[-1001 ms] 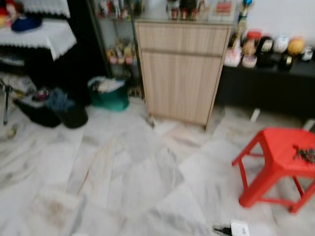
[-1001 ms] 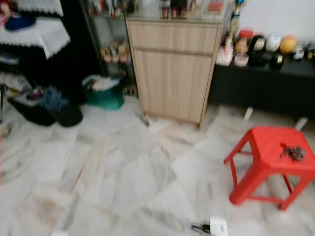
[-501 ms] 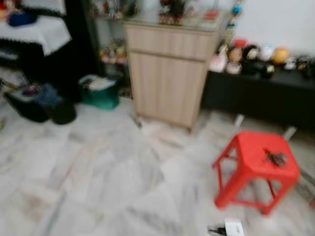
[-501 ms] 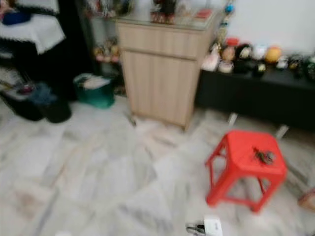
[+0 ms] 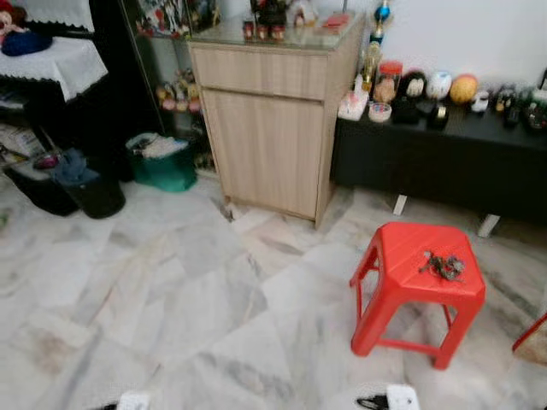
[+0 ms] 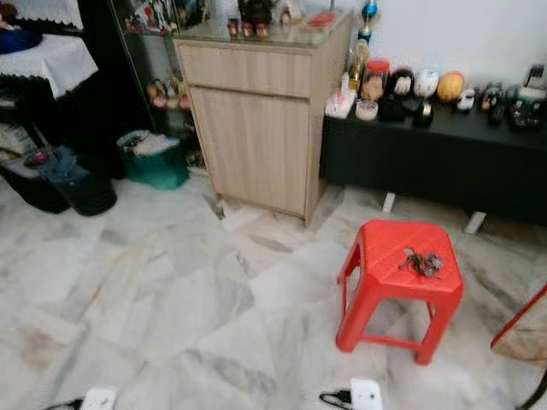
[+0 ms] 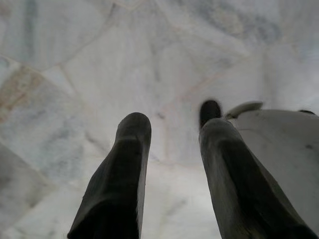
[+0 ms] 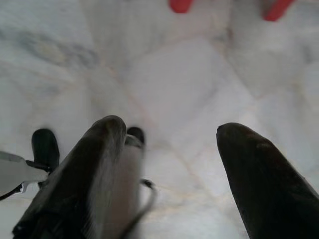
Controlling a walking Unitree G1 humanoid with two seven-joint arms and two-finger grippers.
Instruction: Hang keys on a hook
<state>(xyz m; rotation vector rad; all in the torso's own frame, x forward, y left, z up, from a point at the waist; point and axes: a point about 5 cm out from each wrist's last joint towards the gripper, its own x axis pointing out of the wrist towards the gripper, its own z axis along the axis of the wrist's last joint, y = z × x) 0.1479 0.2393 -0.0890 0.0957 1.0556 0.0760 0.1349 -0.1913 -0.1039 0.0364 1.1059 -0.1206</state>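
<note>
A dark bunch of keys [image 5: 443, 266] lies on the seat of a red plastic stool [image 5: 395, 267] standing on the marble floor to my right. The keys [image 6: 422, 262] sit near the middle of the seat. My left gripper [image 7: 172, 127] hangs over the pale floor, its two black fingers apart and nothing between them. My right gripper [image 8: 169, 132] also hangs above the floor with its fingers spread wide and empty; two red stool feet [image 8: 180, 5] show beyond it.
A light wooden cabinet [image 5: 269, 120] stands ahead, with a low black bench [image 5: 444, 162] of ornaments to its right. A green tub [image 5: 162, 162] and dark bins [image 5: 81, 184] sit at the left under a draped table [image 5: 51, 64]. White parts of my grippers show at the bottom edge.
The camera has swung to the right and sharpened, so the stool and keys now sit nearer the middle of the picture. The keys have stayed on the stool.
</note>
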